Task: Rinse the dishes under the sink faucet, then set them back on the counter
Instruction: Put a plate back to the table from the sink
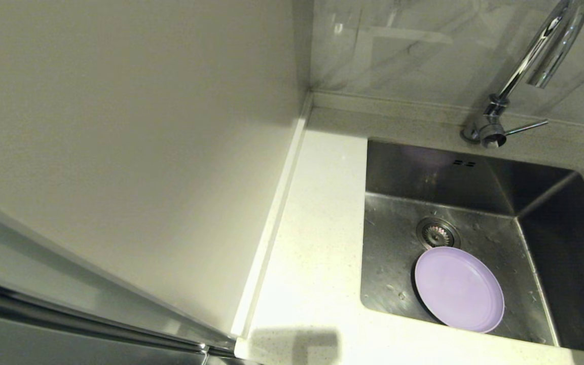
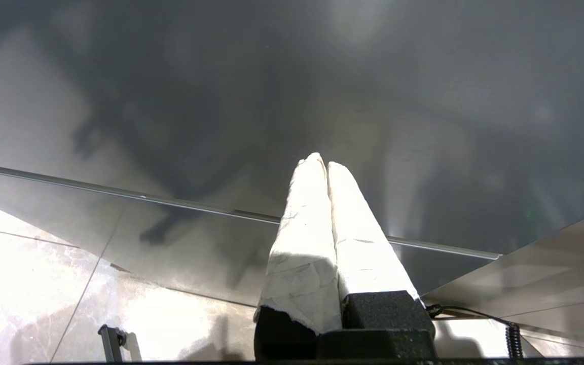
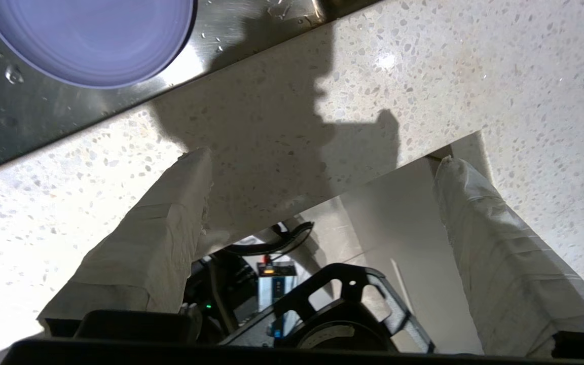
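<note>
Here we see the plate lying flat on the floor of the sink, just beside the drain strainer and on its near side; water drops dot the steel around it. The faucet stands on the counter behind the basin, its spout curving over the far side, its lever pointing sideways. In our right wrist view the right gripper hangs over the counter's front edge with its wrapped fingers spread wide and nothing between them; the plate shows past the strip of counter, well apart from them. Our left gripper is parked away from the sink, fingers pressed together, facing a dark glossy panel.
</note>
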Robot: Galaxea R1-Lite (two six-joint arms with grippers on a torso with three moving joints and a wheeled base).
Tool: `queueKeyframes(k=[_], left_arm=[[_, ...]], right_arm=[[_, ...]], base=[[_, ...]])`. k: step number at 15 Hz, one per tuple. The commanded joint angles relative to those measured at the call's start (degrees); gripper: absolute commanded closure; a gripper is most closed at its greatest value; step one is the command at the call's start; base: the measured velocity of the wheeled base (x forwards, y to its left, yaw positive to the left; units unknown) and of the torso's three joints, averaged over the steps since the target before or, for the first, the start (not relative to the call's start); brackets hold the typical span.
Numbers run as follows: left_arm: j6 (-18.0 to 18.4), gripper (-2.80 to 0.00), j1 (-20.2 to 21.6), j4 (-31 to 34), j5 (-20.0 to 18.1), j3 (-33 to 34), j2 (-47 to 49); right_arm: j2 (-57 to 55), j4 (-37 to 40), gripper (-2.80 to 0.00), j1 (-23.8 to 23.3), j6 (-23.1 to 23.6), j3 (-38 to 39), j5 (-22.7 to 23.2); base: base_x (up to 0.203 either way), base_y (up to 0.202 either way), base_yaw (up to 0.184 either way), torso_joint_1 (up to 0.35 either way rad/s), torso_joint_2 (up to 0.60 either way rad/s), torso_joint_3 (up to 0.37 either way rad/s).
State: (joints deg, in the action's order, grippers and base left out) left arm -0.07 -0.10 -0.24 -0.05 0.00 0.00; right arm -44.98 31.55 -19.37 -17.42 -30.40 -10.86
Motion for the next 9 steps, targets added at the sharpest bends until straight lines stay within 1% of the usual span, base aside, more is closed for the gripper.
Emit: queueKeyframes(k=[1, 3, 6, 8, 9], left_arm=[[0.0, 0.0, 0.0, 0.0, 0.0, 0.2, 0.0], [0.0, 0.0, 0.0, 0.0, 0.0, 0.2, -0.1], [0.0, 0.0, 0.0, 0.0, 0.0, 0.2, 0.0], [0.0, 0.0, 0.0, 0.0, 0.0, 0.2, 0.0], [0.0, 0.0, 0.0, 0.0, 0.0, 0.2, -0.1]], right_arm=[[-1.1, -1.1, -2.8, 0.0, 3.8, -0.1, 0.0], [-0.9, -1.7, -2.8, 0.1, 7.0, 0.0, 0.0], [-0.7, -2.5, -2.8, 0.1, 16.1, -1.1, -0.2], [-2.5, -6.6, -2.8, 0.3, 19.3, -2.0, -0.3], [-4.3, -11.4, -2.8, 0.5, 20.5, -1.9, -0.3]], base=[[0.0, 0.0, 0.0, 0.0, 0.0, 0.0], [0.0, 0.0, 0.0, 0.0, 0.0, 0.0], [0.0, 0.0, 0.0, 0.0, 0.0, 0.0], [0.0, 0.0, 0.0, 0.0, 0.0, 0.0], [0.0, 0.0, 0.0, 0.0, 0.0, 0.0]])
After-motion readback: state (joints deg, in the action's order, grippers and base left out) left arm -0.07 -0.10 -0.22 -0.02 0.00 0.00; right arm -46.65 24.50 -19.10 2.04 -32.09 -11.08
